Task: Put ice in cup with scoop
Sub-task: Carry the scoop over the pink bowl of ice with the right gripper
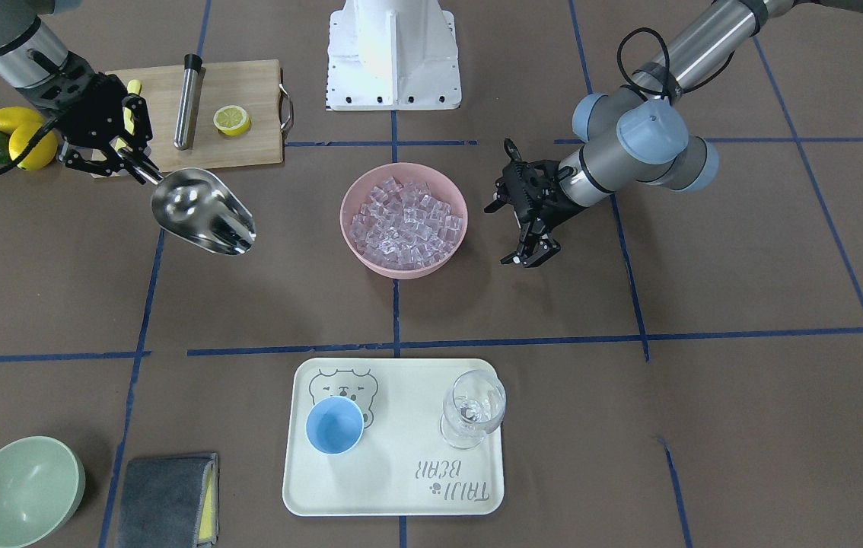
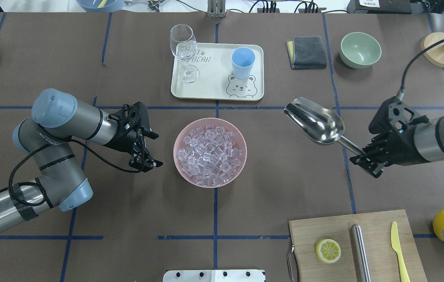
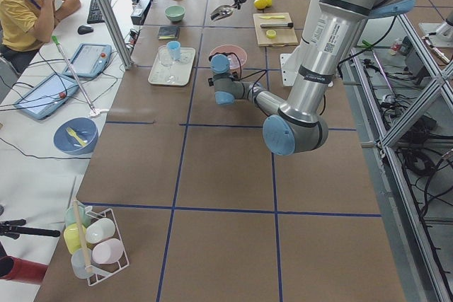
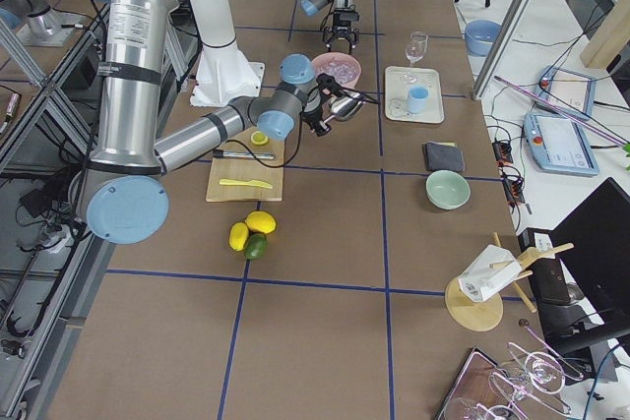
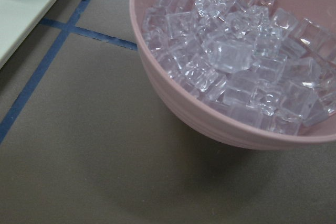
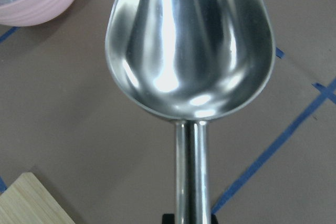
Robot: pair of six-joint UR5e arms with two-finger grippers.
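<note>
The empty steel scoop (image 2: 316, 122) is held by its handle in my right gripper (image 2: 365, 156), raised above the table to the right of the pink bowl (image 2: 241, 164). It also shows in the front view (image 1: 203, 209) and fills the right wrist view (image 6: 189, 51). The ice (image 2: 209, 153) fills the pink bowl (image 1: 355, 251), seen close in the left wrist view (image 5: 236, 61). My left gripper (image 2: 156, 150) is open and empty just left of the bowl. The light-blue cup (image 2: 242, 62) stands upright and empty on the cream tray (image 2: 210, 84).
A clear wine glass (image 2: 185, 51) stands on the tray's other end. A green bowl (image 2: 360, 49) and grey cloth (image 2: 306, 52) lie at the far right. A cutting board (image 2: 378, 256) holds a lemon half (image 2: 328, 250), steel tube (image 2: 360, 250) and yellow knife (image 2: 398, 250).
</note>
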